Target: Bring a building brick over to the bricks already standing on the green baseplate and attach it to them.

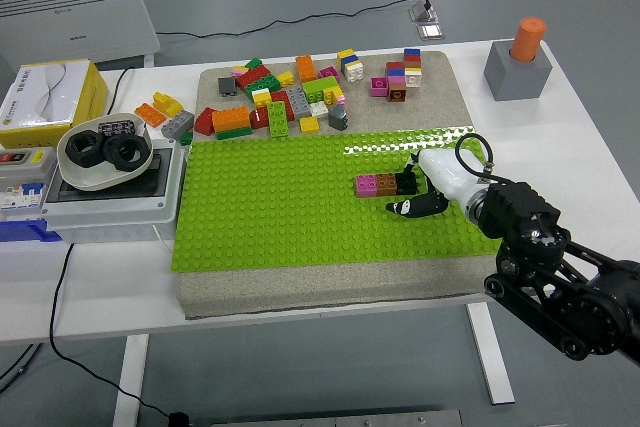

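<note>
From my remote station I see the right hand (pixel 418 195), white-shelled with black fingers (pixel 405 209), resting at the right end of a short row of joined bricks (pixel 386 184) on the bright green studded baseplate (pixel 270 207): a pink brick, a brown one and a black one (pixel 405 183) side by side. The fingers lie against the black brick, one just below it on the studs, but I cannot tell whether they grip it or merely touch it. The baseplate sits on a grey stone-like slab (pixel 300 287) atop the white bench (pixel 100 292). Behind the plate, a loose heap of multicoloured plastic bricks (pixel 285 97) lies well apart from the row. A grey block with an orange peg (pixel 518 59) stands at the bench's far right corner.
</note>
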Controlling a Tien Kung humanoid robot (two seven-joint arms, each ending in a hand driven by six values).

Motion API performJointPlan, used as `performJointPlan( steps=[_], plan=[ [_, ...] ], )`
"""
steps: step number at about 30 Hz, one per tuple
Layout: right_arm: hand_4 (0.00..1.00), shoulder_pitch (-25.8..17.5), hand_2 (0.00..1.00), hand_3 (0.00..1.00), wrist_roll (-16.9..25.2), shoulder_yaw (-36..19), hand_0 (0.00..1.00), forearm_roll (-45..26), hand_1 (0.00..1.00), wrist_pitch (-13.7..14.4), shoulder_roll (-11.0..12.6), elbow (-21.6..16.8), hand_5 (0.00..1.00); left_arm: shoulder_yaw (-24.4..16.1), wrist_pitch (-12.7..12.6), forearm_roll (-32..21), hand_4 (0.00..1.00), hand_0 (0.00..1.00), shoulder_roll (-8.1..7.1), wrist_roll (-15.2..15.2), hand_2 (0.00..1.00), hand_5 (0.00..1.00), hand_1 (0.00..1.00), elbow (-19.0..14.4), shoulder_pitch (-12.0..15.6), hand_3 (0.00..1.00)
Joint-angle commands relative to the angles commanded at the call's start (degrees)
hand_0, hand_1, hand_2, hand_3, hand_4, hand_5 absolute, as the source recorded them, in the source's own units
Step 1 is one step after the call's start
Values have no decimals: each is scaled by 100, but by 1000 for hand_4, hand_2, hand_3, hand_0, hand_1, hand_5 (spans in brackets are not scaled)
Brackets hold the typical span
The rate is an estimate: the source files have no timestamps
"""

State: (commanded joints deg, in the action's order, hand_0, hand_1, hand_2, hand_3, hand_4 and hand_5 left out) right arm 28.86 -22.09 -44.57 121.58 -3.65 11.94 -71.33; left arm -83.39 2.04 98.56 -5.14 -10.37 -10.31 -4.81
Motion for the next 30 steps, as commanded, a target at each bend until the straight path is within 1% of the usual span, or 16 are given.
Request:
performJointPlan(
  steps=[16,30],
  plan=[
    [904,62,161,647,74,176,2,28,19,131,-72,188,602,-5,-8,2,863,751,1,4,591,886,652,0,1,726],
    [903,50,161,645,93,162,2,124,19,210,-56,211,606,1,-17,-16,866,750,-1,8,590,891,652,0,6,726]
  ],
)
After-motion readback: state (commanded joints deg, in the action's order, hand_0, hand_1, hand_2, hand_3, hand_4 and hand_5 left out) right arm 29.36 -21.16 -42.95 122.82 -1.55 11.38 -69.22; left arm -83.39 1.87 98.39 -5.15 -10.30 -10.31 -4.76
